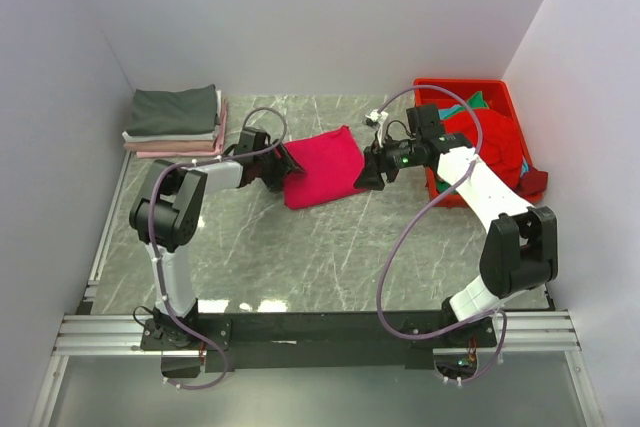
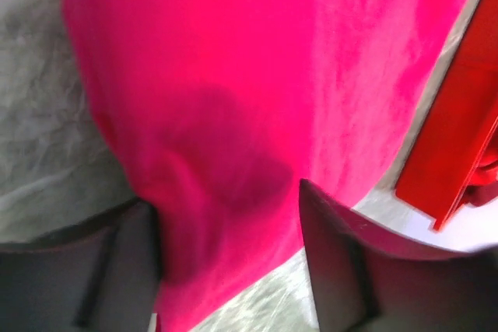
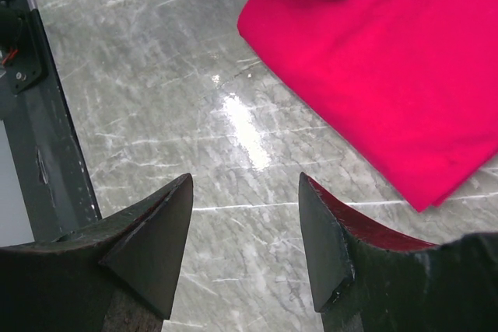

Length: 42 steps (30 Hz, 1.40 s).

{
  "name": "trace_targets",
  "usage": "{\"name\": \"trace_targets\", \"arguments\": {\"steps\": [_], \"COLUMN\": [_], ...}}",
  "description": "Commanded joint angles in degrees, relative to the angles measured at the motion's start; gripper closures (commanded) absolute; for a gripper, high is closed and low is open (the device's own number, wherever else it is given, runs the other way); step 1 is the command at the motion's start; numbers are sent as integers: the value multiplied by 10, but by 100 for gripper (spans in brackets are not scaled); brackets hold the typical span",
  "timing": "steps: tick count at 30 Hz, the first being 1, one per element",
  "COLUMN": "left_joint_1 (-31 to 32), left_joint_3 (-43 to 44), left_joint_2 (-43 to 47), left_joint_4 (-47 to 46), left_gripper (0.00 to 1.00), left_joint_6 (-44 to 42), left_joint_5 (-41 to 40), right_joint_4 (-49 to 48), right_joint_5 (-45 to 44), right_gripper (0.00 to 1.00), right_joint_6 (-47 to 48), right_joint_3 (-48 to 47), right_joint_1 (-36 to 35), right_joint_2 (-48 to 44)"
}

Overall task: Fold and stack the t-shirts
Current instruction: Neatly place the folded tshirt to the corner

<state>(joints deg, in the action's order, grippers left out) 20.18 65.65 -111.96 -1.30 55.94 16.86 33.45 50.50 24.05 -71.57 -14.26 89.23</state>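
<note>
The folded crimson shirt (image 1: 322,167) lies mid-tabletop (image 1: 300,247). The left fingers (image 2: 93,270) straddle its left edge with cloth bunched between them; I cannot tell whether they pinch it. The right fingers (image 3: 148,246) hang spread and empty beside its right edge. A shirt stack (image 1: 175,119) sits far left.

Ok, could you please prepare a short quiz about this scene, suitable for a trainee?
1. True or false: a dark grey t-shirt lies on top of the folded stack in the far left corner.
2. What is between the fingers of the right gripper? A) a white shirt B) nothing C) a cable
3. Fill in: the crumpled red and teal garments lie in the ____.
Key: 1 true; 2 B; 3 red bin.
</note>
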Motion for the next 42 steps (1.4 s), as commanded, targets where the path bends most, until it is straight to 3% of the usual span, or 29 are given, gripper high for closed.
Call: {"name": "trace_targets", "arguments": {"steps": [1,5,8,9,11,14,15,18,19,22,25,36,42], "left_joint_1": [6,6,6,7,7,23,30,59,69,78,77,78,58], "left_joint_3": [-28,-34,-37,-36,-32,3,13,54,62,89,98,130,190], "left_joint_2": [-55,-61,-61,-61,-53,-14,12,42,53,54,46,72,51], "left_joint_4": [24,-12,-45,-49,-54,40,65,158,169,191,186,91,83], "left_gripper": [36,53,81,98,100,100,100,100,100,100,100,100,100], "left_joint_6": [14,9,-8,-14,-46,-139,-166,-261,-299,-378,-437,-652,-698], "left_joint_5": [-11,-15,-17,-21,-27,-147,-253,-421,-516,-657,-705,-755,-755], "right_joint_4": [-8,-8,-6,-6,-3,7,7,5,1,0,-1,5,10], "right_joint_5": [14,21,21,24,27,30,29,26,27,31,34,44,51], "right_gripper": [37,37,37,37,37,37,37,37,37,37,37,37,37], "right_joint_6": [-7,-7,-5,-6,-5,2,3,8,7,3,3,8,15], "right_joint_3": [0,0,0,1,2,5,7,20,22,20,19,19,18], "right_joint_1": [2,5,10,13,20,30,32,34,34,35,35,37,39], "right_joint_2": [-21,-26,-31,-32,-34,-41,-44,-59,-64,-66,-70,-71,-78]}}
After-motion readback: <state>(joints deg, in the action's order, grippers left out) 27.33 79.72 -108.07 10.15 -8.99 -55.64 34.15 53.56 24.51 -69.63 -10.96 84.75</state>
